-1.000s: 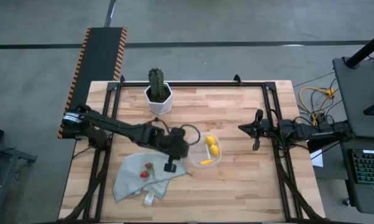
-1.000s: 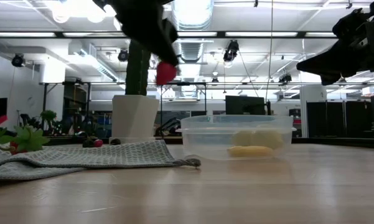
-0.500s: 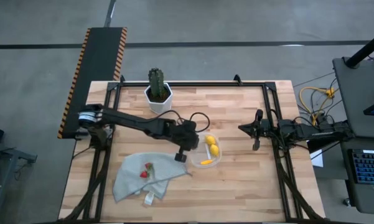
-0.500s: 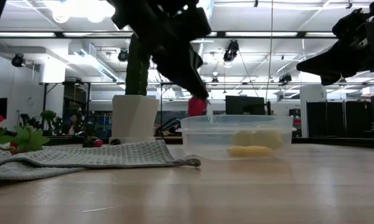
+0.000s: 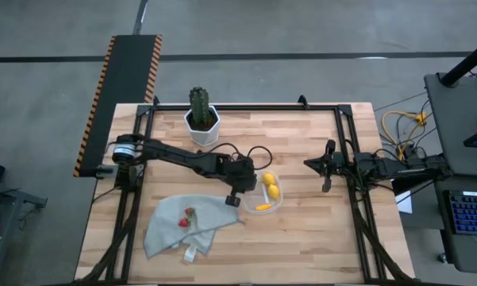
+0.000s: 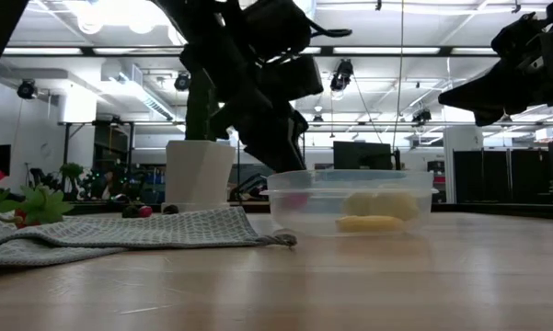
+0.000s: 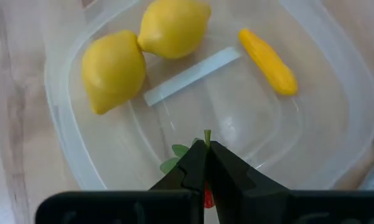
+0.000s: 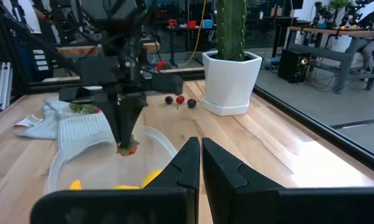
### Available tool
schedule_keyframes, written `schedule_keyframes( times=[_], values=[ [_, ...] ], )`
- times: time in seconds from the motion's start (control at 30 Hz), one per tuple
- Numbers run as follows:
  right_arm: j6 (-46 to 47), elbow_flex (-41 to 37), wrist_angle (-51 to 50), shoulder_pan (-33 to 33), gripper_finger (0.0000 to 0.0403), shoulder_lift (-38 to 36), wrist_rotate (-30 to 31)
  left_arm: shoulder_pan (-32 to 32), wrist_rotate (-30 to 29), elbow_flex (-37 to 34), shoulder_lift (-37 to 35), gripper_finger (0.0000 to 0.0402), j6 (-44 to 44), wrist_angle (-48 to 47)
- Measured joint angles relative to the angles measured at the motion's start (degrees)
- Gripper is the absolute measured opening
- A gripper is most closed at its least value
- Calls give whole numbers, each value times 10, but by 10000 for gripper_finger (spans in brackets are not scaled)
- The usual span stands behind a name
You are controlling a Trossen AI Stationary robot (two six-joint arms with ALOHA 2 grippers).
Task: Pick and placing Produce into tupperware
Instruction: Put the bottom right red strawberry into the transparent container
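Observation:
The clear tupperware [image 5: 263, 193] sits mid-table and holds two yellow lemons [image 7: 143, 50] and an orange-yellow elongated piece [image 7: 267, 61]. My left gripper [image 7: 206, 148] points down into the tub's left part, shut on a red strawberry [image 8: 130, 149]. More strawberries [image 5: 186, 218] lie on the grey cloth [image 5: 186, 226] left of the tub. Small dark berries [image 8: 180, 100] rest on the wood near the pot. My right gripper [image 5: 327, 168] waits shut at the table's right side, above the surface. My left gripper pinches the strawberry between its two fingers, coming from above and pointing down. The green stem and leaves [image 7: 174, 151] stick out past the fingertips, and a bit of red body [image 7: 208, 199] shows between them. The fruit hangs inside the tub; whether it touches the floor cannot be told.
A green cactus in a white hexagonal pot [image 5: 201, 117] stands at the far edge, left of centre. A pale strip [image 7: 191, 76] shows through the tub's floor. A small tag [image 5: 190, 253] lies beside the cloth's near edge. Bare wood stretches between the tub and the right gripper.
My left gripper, shut on the strawberry, has moved from above the cloth toward the table's right, over the tub's left rim, then down into the tub. The strawberry has gone with it, from high above the cloth to inside the tub walls.

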Motion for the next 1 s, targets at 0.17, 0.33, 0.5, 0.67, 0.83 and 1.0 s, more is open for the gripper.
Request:
schedule_keyframes(
  times=[0.17,0.33,0.5,0.67,0.83,1.0],
  values=[
    [1,0,0,0,9,0,0,2,-2,-1,9,0,2,0],
    [2,0,0,0,9,0,0,3,-9,-1,5,0,2,4],
    [2,0,0,0,9,0,0,3,-9,-1,3,0,2,5],
    [2,0,0,0,9,0,0,3,-9,-1,2,0,3,5],
    [2,0,0,0,9,0,0,3,-9,-2,2,14,7,5],
    [2,0,0,0,9,0,0,3,-9,-3,1,63,8,5]
  ],
)
